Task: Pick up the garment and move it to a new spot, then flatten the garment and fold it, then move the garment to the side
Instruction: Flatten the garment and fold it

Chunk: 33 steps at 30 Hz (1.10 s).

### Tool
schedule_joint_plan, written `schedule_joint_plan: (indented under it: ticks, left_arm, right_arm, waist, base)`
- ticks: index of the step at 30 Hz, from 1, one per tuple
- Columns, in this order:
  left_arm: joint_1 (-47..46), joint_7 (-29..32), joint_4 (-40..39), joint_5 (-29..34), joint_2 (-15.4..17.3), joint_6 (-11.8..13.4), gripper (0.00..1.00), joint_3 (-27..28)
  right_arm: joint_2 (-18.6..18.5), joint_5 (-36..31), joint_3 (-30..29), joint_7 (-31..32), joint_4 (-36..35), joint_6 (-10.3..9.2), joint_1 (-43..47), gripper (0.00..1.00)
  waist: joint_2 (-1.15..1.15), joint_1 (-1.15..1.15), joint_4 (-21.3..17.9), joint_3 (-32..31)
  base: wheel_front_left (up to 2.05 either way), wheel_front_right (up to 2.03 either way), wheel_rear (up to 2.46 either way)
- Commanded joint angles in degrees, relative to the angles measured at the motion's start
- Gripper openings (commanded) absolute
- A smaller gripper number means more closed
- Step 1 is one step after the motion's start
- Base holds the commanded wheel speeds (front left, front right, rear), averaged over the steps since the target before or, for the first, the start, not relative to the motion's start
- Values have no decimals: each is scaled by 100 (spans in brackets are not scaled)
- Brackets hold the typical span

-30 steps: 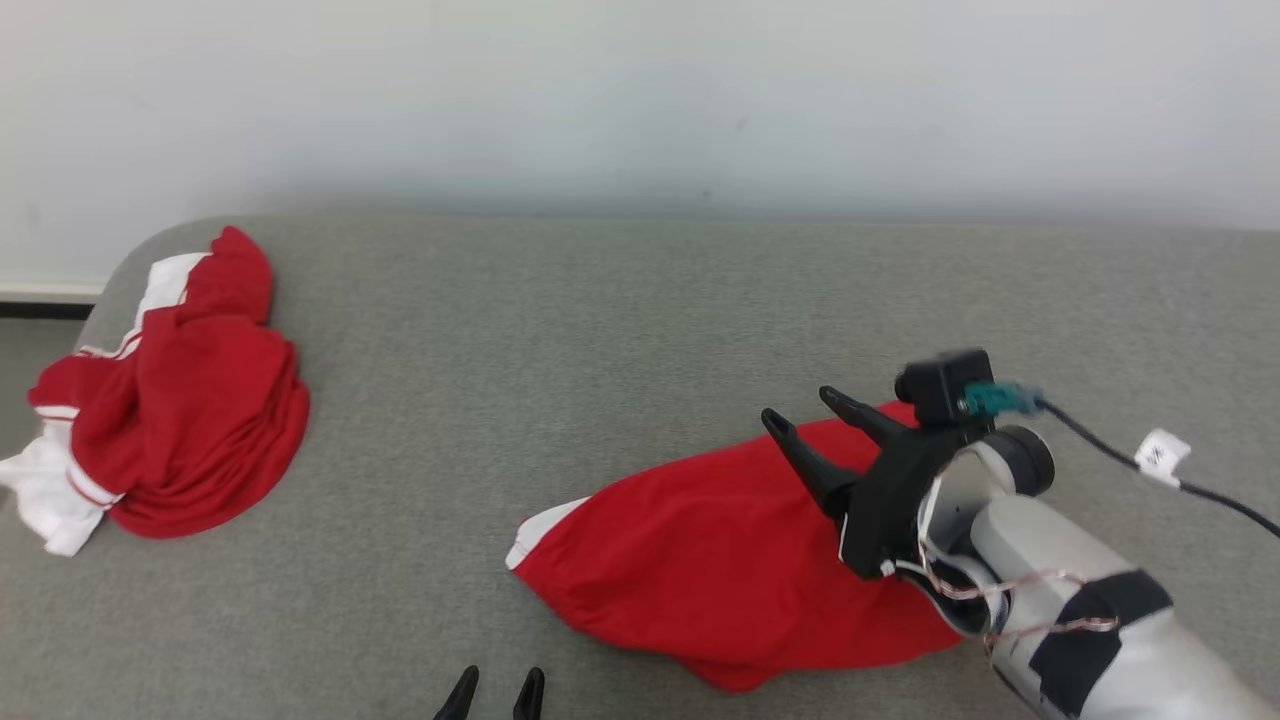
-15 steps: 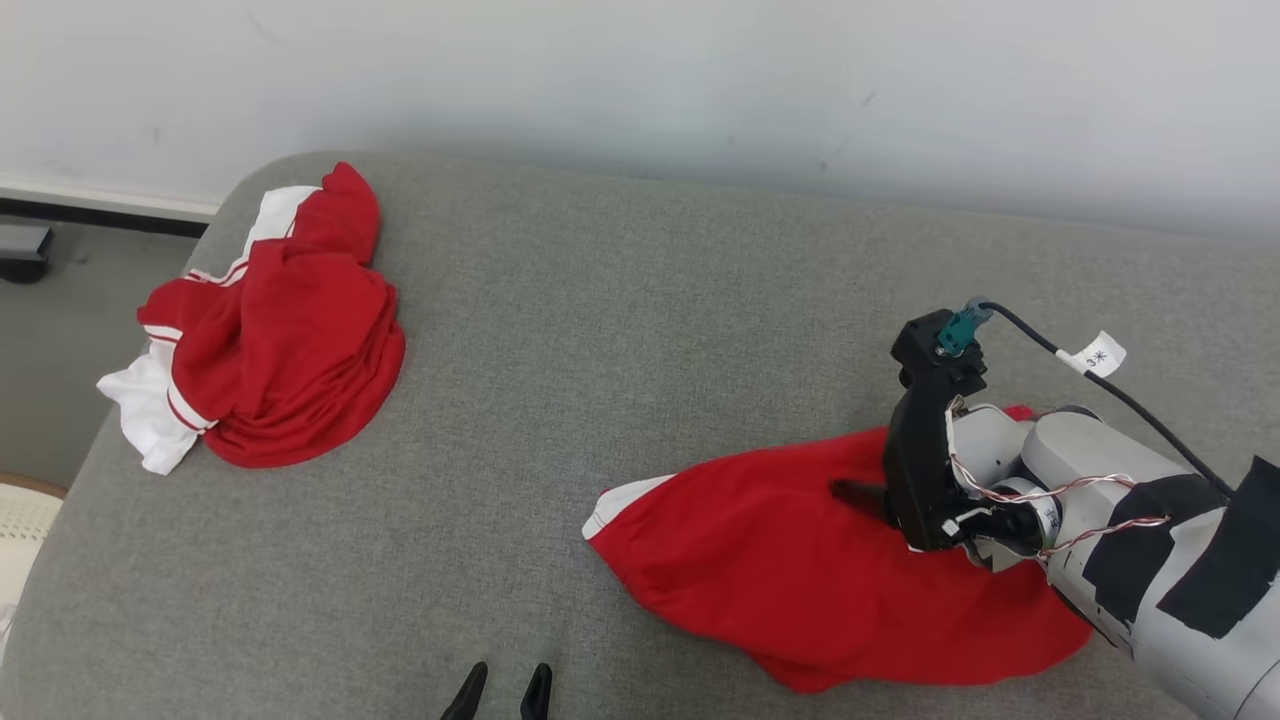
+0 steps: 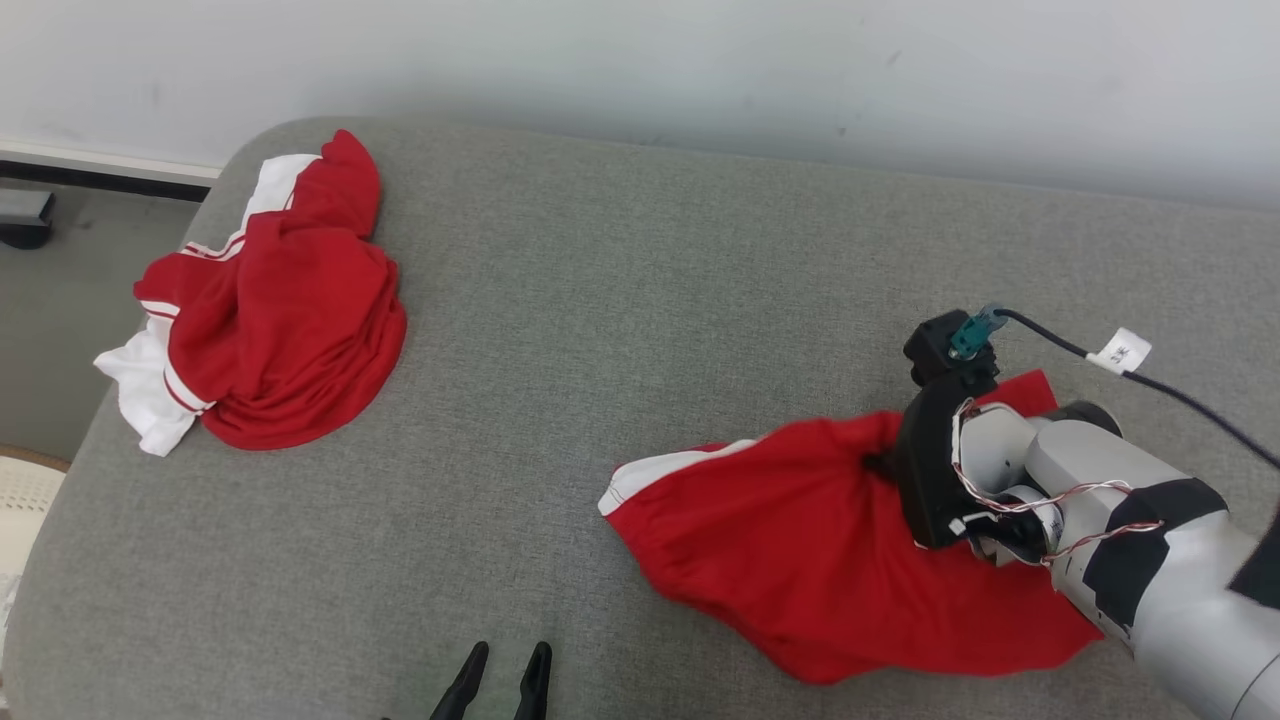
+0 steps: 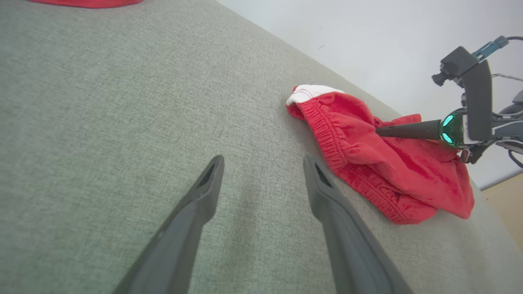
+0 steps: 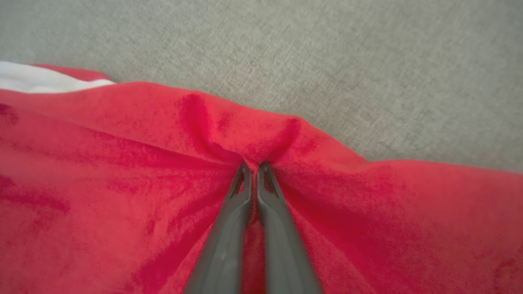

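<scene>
— Where's the crumpled red garment with white trim [image 3: 800,540]?
— Toward the grey fabric bench's [image 3: 620,300] right end, the right hand [image 5: 254,165] clenched on a fold. Shorts, perhaps.
— Left hand [image 4: 263,159]?
— Spread wide, low over the bench.

Heads up, the right gripper [image 4: 378,131] tips are buried in a fold of the red garment [image 3: 800,540], the left gripper [image 3: 510,652] is cropped at the bottom, and the cable tag [image 3: 1120,351] print's too tiny to read.

I work in a bare test room, more lab than home: a plain white wall [image 3: 640,70] with a dark skirting strip [image 3: 90,180], grey floor [image 3: 60,300] past the left edge of a large grey cloth-covered surface [image 3: 640,300] with rounded corners, and taped, exposed wiring on my right arm [image 3: 1170,600].
</scene>
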Motion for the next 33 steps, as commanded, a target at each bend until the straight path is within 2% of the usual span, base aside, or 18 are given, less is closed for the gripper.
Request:
schedule_joint_plan:
  ticks: [1,4,5,11,13,15,17,20,27,33]
  left_arm:
    - [16,-23,38,103,-29,-59,100,62]
    - [48,-23,69,142,-63,-108,100,102]
    - [48,-23,69,142,-63,-108,100,102]
    - [117,-23,82,274,-116,-162,100,223]
    - [148,-23,72,297,-136,-171,100,261]
    - [186,-23,54,329,-152,-181,100,312]
    - [227,-23,37,360,-170,-189,100,364]
    - [298,-23,31,389,-191,-191,100,436]
    - [454,-23,-9,460,-159,-174,100,579]
    - [471,-23,-30,493,-117,-171,100,629]
  right_arm:
    - [-14,-249,38,-587,33,-9,-110,0]
    - [29,-542,38,-1646,177,-9,-298,0]
    - [29,-542,38,-1646,177,-9,-298,0]
    - [234,-1082,-115,-3985,782,-9,-689,0]
    - [288,-1310,-151,-4347,939,-9,-652,0]
    - [288,-1688,-377,-4447,892,-8,-618,0]
    - [173,-2247,-799,-4454,499,-9,-322,0]
    - [-36,-2919,-1292,-4445,19,-9,728,0]
    - [-87,-3925,-2391,-4447,-1044,-8,2905,0]
    - [-13,-4559,-3302,-4449,-1552,-9,3998,0]
  waist:
    - [0,0,-72,4]
    - [0,0,-161,-24]
    - [0,0,-161,-24]
    - [0,0,-422,-123]
    - [0,0,-501,-140]
    - [0,0,-591,-138]
    - [0,0,-669,-133]
    - [0,0,-780,-178]
    - [0,0,-1052,-302]
    - [0,0,-1253,-378]
  base:
    - [0,0,0]
    - [0,0,0]
    - [0,0,0]
    - [0,0,0]
    - [0,0,0]
    - [0,0,0]
    - [0,0,0]
    - [0,0,0]
    - [0,0,0]
    - [0,0,0]
